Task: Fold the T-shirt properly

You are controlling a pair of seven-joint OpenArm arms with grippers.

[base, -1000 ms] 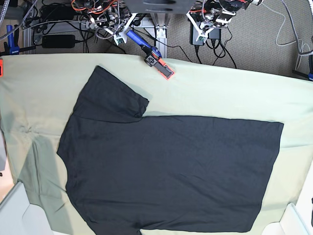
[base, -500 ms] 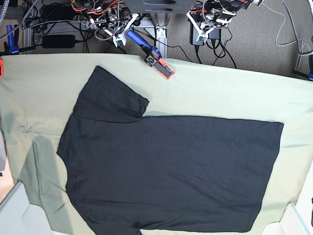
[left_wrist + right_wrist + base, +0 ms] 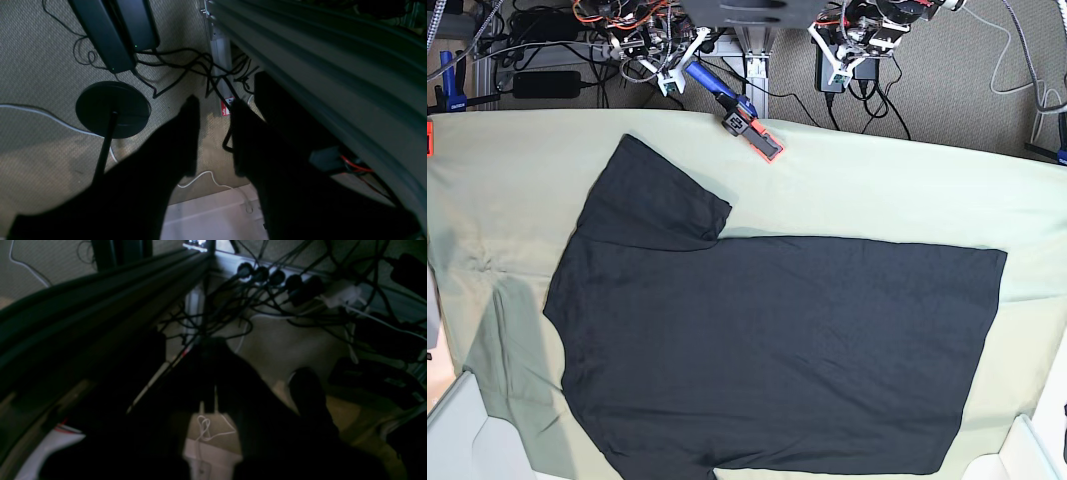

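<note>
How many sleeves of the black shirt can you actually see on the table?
1. One sleeve of the T-shirt lies spread toward the table's back edge, near the blue-and-orange clamp. The opposite sleeve runs off the picture's bottom edge, so it stays hidden.

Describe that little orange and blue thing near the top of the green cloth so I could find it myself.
Start at the pale green cloth covering the table, under the black T-shirt. Follow its far edge to just above the shirt's sleeve. There lies a clamp with a blue handle and orange tip, the only brightly coloured object resting there.
</note>
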